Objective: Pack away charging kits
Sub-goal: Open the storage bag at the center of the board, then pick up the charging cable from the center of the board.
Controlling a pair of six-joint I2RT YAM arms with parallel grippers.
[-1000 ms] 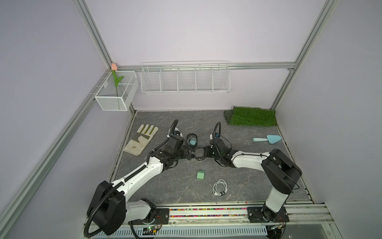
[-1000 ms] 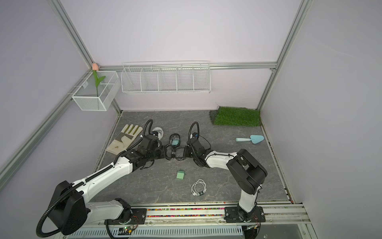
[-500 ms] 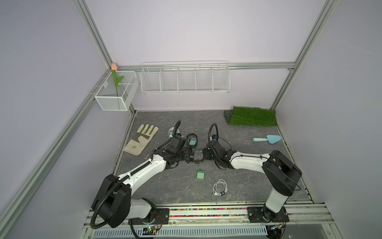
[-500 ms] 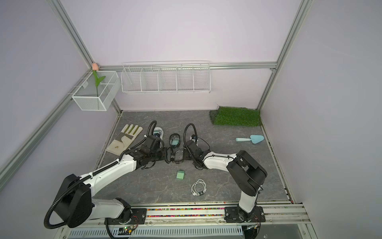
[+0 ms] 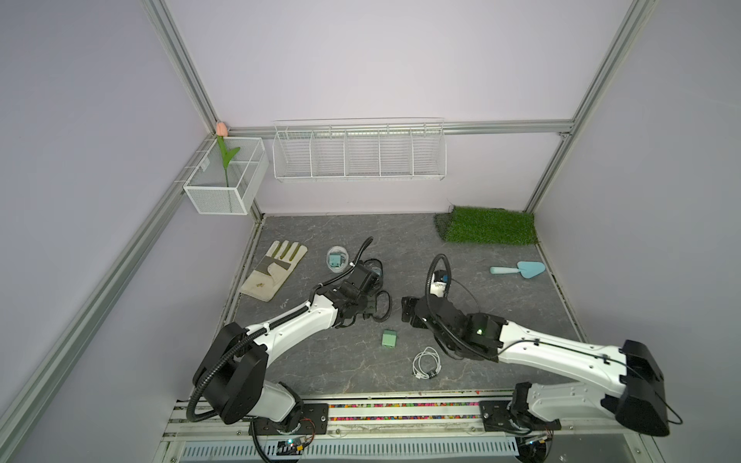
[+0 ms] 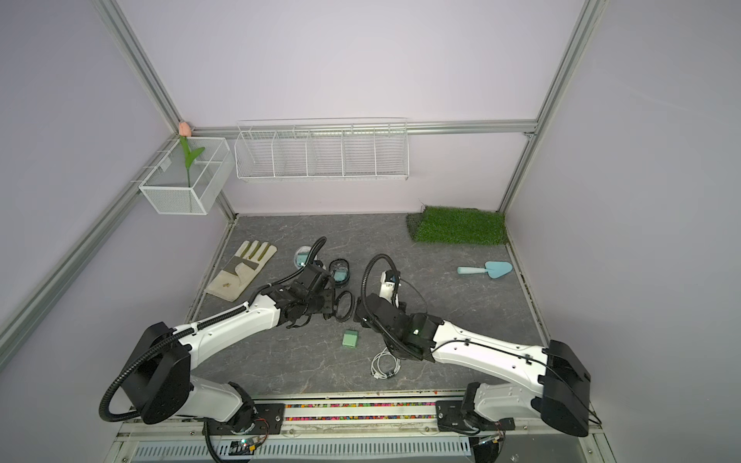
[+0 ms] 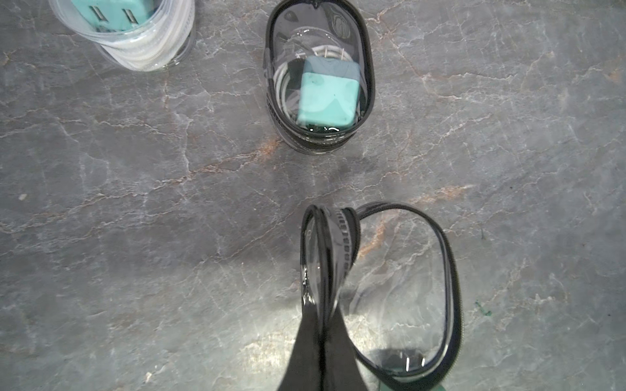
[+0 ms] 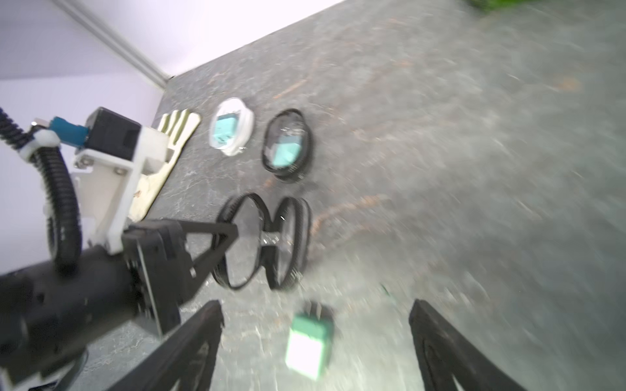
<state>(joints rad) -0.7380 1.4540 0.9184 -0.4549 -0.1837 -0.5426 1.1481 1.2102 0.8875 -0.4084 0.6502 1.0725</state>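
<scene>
Mid-frame in both top views, the left fingers (image 5: 369, 312) are pressed together, pinching the raised lid of an open black-rimmed case (image 6: 344, 308). The left wrist view shows that lid standing edge-on in the pinch, while the case's clear body hangs open beside it, held up off the grey surface (image 7: 135, 220). Just right of the case in the top views, the right fingers (image 5: 409, 310) are spread wide and grip nothing; their tips face the open case from a little apart.

A mint-green charger block (image 5: 389, 338) lies loose on the surface just below the gap between the two arms' tips, touching neither. A coiled white cable (image 5: 427, 362) lies to its lower right, beside the right arm's wrist. In the blurred right wrist view the block shows in the gap between the spread fingers.

Above the left fingers, a closed black-rimmed case (image 7: 315, 144) holds a teal charger block (image 7: 327, 98) resting on a white cable (image 7: 283, 98). To its upper left, a white-rimmed case (image 7: 152, 56) holds another teal block (image 7: 111, 10).

A work glove (image 5: 274, 272) lies at the surface's left edge. A light-blue trowel (image 5: 517, 269) lies at the right, and a patch of artificial grass (image 5: 489, 226) sits in the upper right corner.
</scene>
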